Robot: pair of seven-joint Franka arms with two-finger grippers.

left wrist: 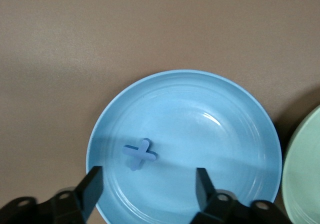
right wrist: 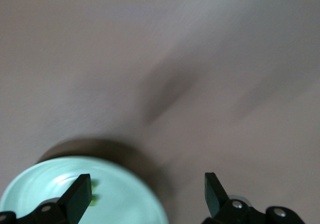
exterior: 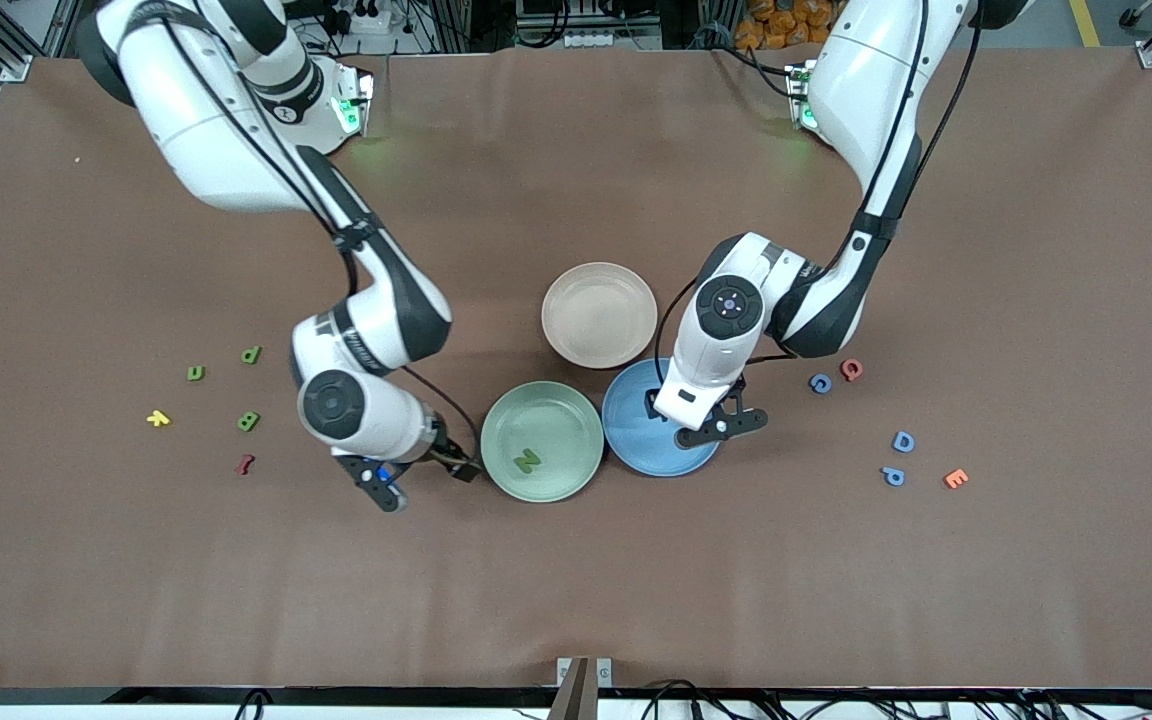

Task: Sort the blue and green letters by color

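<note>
1. Left hand (exterior: 711, 425) over blue plate (exterior: 636, 440), fingers (left wrist: 92, 189) spread wide, nothing held.
2. Blue X (left wrist: 140, 154) lying in blue plate, clear of the fingers.
3. Right hand (exterior: 421, 480) low by the rim of green plate (exterior: 576, 470), at the right arm's end of it, fingers (right wrist: 77, 196) wide apart, empty.
4. Green N (exterior: 529, 460) lying in green plate.
5. Beige plate (exterior: 599, 313) farther from front camera than the two coloured plates, touching or just beside blue plate.
6. Toward right arm's end of worktop (exterior: 576, 600): green P (exterior: 251, 354), green u (exterior: 196, 373), green B (exterior: 249, 421), yellow letter (exterior: 158, 418), dark red letter (exterior: 244, 464).
7. Toward left arm's end: blue G (exterior: 820, 383) just beside pink G (exterior: 851, 370); blue D (exterior: 903, 441), blue P (exterior: 893, 476), orange E (exterior: 955, 479) nearer the front camera.
</note>
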